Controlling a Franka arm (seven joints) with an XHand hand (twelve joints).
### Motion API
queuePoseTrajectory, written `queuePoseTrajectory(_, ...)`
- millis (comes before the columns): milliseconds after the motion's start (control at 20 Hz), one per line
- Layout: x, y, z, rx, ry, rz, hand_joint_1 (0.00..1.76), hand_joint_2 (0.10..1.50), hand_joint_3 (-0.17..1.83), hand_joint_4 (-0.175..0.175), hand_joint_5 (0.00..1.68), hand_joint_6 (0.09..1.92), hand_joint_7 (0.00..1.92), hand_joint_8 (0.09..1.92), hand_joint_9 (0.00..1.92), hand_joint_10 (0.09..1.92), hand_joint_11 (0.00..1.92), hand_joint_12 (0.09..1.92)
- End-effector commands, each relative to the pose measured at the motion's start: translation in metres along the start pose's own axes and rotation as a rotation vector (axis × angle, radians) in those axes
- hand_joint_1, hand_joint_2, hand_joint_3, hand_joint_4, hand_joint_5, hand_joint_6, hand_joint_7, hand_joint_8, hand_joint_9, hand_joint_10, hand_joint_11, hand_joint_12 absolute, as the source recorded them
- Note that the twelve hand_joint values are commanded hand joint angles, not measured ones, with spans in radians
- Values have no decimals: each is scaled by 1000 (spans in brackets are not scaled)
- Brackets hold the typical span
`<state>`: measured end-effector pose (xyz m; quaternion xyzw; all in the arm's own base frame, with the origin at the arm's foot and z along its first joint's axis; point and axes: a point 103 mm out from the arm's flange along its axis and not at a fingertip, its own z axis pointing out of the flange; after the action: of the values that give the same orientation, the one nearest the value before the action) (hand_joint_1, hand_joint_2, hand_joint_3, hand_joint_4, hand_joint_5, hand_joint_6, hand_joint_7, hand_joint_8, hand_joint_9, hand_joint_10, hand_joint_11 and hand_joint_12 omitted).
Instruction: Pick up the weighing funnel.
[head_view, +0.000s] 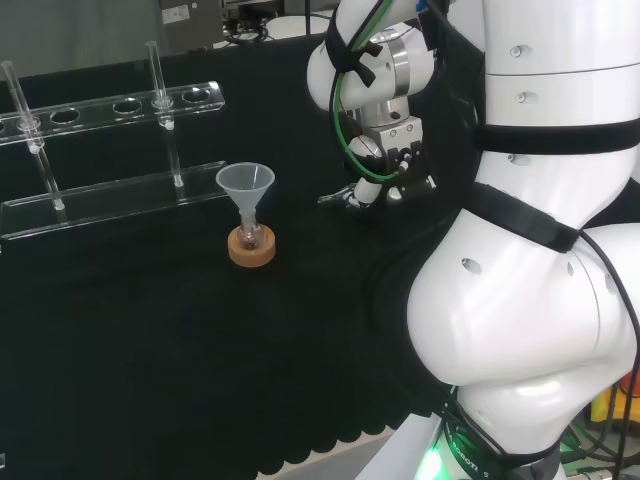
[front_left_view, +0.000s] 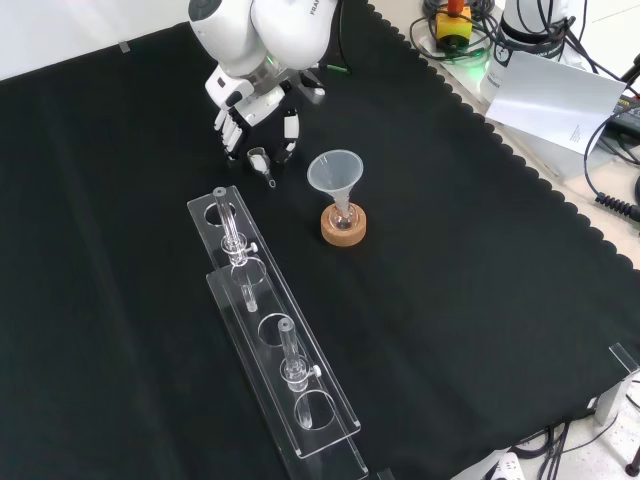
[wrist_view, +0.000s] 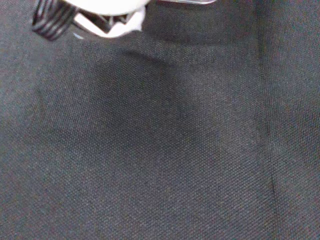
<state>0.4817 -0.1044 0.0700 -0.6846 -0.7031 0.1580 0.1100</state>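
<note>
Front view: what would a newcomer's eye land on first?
First the black and white hand at the top of the front view, open and poised right beside the small clear weighing funnel lying on the black cloth. Next the funnel, mouth up on a cork ring, just right of the weighing funnel. Below them, a long clear rack with upright tubes runs toward the bottom edge.
</note>
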Motion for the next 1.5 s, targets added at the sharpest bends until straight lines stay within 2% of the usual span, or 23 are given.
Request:
queuePoseTrajectory(50,-1,0,3,-3,2,-5,938,623,588,-32,495,653,549,668,712,504,492,1249)
queuePoseTrajectory(700,-6,3,7,-23,5,-13,935,645,600,-22,559,689,569,672,733,503,515,1237)
queuePoseTrajectory(750,-8,-7,-18,-25,6,-16,932,646,601,-22,562,691,571,672,735,503,517,1236)
queuePoseTrajectory(850,-8,-11,-29,-27,8,-19,930,648,601,-21,567,694,574,672,739,502,522,1233)
queuePoseTrajectory(1500,-6,-11,-30,-15,2,-23,928,650,599,-19,576,707,584,669,755,492,535,1220)
